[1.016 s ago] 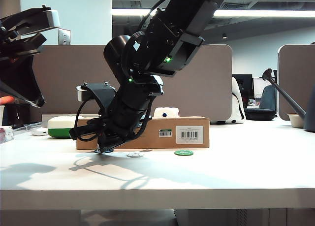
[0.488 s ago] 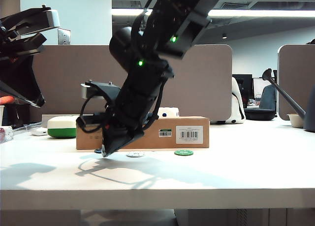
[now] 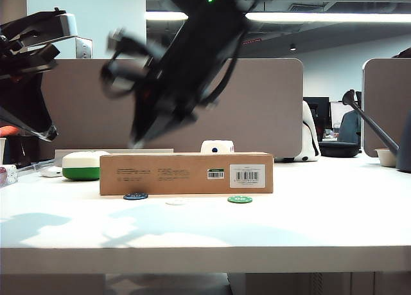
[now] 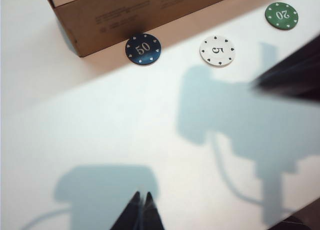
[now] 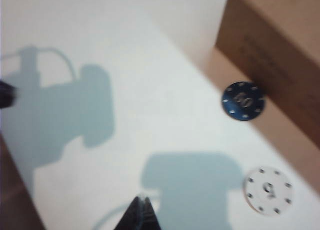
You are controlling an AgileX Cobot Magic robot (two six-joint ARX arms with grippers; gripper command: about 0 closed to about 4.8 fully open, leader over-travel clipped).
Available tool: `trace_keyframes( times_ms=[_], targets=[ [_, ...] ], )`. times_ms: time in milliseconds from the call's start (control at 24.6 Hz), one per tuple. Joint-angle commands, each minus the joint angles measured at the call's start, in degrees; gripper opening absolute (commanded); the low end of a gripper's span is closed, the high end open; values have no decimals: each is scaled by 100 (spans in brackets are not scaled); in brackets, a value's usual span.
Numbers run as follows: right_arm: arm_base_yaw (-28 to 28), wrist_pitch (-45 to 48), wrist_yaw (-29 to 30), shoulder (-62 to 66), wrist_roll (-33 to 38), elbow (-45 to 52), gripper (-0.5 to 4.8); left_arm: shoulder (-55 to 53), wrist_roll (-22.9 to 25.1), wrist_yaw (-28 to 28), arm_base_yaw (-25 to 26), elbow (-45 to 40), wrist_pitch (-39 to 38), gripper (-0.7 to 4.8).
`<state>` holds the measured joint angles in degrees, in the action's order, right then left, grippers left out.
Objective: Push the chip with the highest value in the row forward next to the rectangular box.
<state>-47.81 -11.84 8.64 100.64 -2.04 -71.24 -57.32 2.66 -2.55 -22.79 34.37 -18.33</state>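
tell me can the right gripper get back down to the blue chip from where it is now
Probably yes. The right gripper, shut, hangs above bare table with nothing between it and the blue chip, which lies against the cardboard box. The left gripper is off to the side.

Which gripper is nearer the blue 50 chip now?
Right. The right gripper hangs above the blue 50 chip; the left gripper is raised farther off, at the table's left edge.

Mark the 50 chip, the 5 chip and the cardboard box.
blue 50 chip [image 4: 143, 48], left wrist view, on its printed number.
white 5 chip [image 4: 217, 50], left wrist view, centre of its face.
brown cardboard box [image 3: 160, 174], exterior view, front wall near the black print.
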Motion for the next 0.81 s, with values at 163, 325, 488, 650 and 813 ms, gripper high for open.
trace_keyframes(
  times_ms=[163,325,488,650,813],
  targets=[
    [-7,942,-498,-2260,557,1827,-5,20,-96,-144,-9,9,22,-5],
    [-83,1084,-885,-3764,658,2771,-5,20,-96,-133,-9,9,44,-5],
    [-221,1054,-1152,-5925,688,3696,-5,17,-96,-131,-9,9,79,-5],
    [-249,831,-1784,-7482,820,4238,-5,17,-96,-131,-9,9,85,-5],
    [-245,192,-2205,-8183,752,4385,-5,17,-96,-133,-9,9,94,-5]
  ],
)
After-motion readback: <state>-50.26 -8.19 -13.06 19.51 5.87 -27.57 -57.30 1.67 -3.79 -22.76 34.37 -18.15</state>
